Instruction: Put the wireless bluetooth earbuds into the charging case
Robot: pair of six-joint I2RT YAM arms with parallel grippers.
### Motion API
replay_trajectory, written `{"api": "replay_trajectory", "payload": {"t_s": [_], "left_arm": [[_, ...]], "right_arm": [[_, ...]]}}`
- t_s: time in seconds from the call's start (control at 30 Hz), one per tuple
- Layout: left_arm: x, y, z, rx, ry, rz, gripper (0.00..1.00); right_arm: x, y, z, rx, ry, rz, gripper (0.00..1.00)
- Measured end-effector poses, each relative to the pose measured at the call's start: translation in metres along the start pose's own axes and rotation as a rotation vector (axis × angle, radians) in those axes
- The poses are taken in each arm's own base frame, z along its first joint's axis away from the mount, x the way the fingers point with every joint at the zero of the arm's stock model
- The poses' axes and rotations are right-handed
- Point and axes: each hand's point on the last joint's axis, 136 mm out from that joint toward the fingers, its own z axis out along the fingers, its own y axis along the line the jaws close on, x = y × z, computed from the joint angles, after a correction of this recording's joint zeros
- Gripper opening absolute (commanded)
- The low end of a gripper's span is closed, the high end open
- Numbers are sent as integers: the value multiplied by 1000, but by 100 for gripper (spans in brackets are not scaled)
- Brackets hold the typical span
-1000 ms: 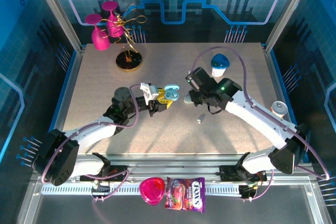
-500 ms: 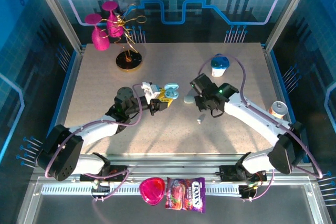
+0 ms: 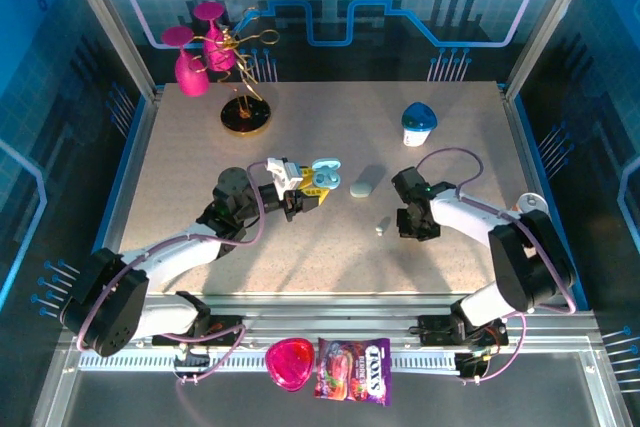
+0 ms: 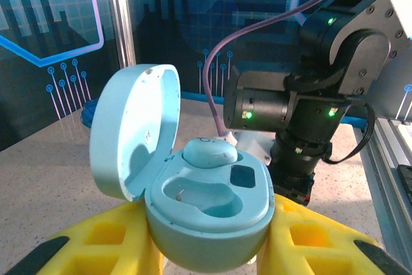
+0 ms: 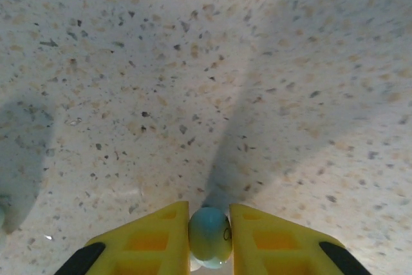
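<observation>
RIGHT ARM TURNS TO THE SECOND BUD. Within the last second the right gripper (image 5: 209,216) drew back from the charging case (image 4: 212,214). It swung from just beside the open lid to a spot nearer the arms' bases. There its yellow fingers pressed against both sides of a second earbud (image 5: 210,239), low over the speckled table (image 3: 470,147). The left gripper (image 3: 314,193) had not moved and clamped the case from below, with the lid tipped open to the left. A first earbud (image 4: 209,152) lay at the back of the case's tray and the nearer socket was empty. That suggested the job stood about half done and the right arm had gone for the other bud.

The left wrist view did not show whether the first earbud was fully seated or only resting on its socket. From above, the right wrist covered its own fingers and the bud between them. The right wrist camera did not settle whether that bud was lifted or on the surface. A small white piece (image 3: 380,230) lay just left of that wrist, and a pale oval (image 3: 362,187) lay between it and the case. Both were too small to identify.
</observation>
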Motion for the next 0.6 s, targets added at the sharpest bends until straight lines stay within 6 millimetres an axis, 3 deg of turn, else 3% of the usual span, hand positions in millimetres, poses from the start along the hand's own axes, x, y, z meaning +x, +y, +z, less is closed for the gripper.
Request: {"api": "replay_trajectory", "payload": {"t_s": [0.1,0.17,0.23,0.6], "left_arm": [[1,-1,0,3,6,-2,32],[2,-2,0,3,12,-6,32],[3,-2,0,3,13,-8,32],[3,-2,0,7,13,-8,32]], "right_arm": [[-3,6,3,-32,-5,21,25],[-7,11,3,-62,-13,42,34],[-8,14,4,-84,-15,53,37],[-9,20,1,-231,-14,118,38]]}}
